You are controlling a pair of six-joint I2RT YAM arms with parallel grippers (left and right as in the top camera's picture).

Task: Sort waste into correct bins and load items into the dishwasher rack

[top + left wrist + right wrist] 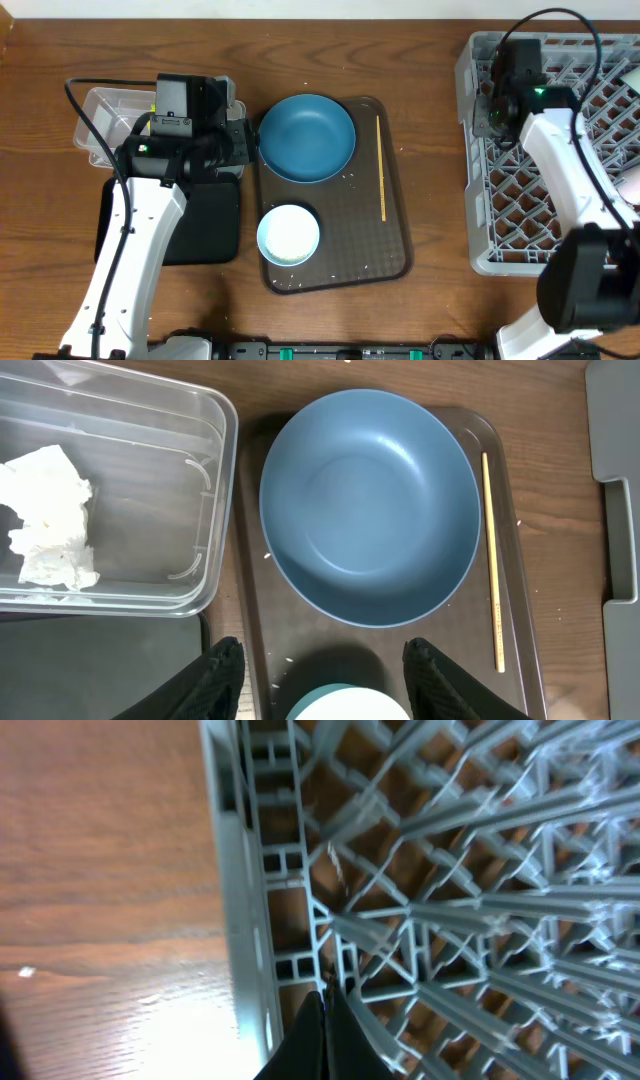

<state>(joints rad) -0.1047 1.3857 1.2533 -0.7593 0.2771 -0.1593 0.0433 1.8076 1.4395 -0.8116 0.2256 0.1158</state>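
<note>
Arms flank the brown wooden table (430, 60) as we look down on it. Our left arm (130, 250), white with black joints, reaches up from the near edge. Its left gripper (325, 682) hangs above the seam between the clear rectangular plastic tub (215, 510) and the brown plastic serving tray (390, 255). Its two black fingers (222, 682) stand apart with nothing clamped between them. Our right arm (565, 170) stretches to the left edge of the light-grey plastic lattice rack (480, 200), toward its far end. The right gripper (325, 1020) points down at the rack's rim with its fingers pressed together, holding nothing. A small green light (540, 93) glows on each arm.

The dark-blue round dish (307, 137) sits upright and empty in the far half of the serving tray, just beside the tub. Nearer to us on the same tray rests the small round pale bowl (288, 234), mint at the rim and white inside. The thin wooden stick (381, 167) lies lengthwise along the tray's right side, just beside the dish. A few loose white rice grains (267, 555) speckle the tray. The crumpled white paper scrap (50, 515) lies inside the tub. The shallow black rectangular tray (205, 225) lies just beside the tub on its near side, partly under the left arm.
</note>
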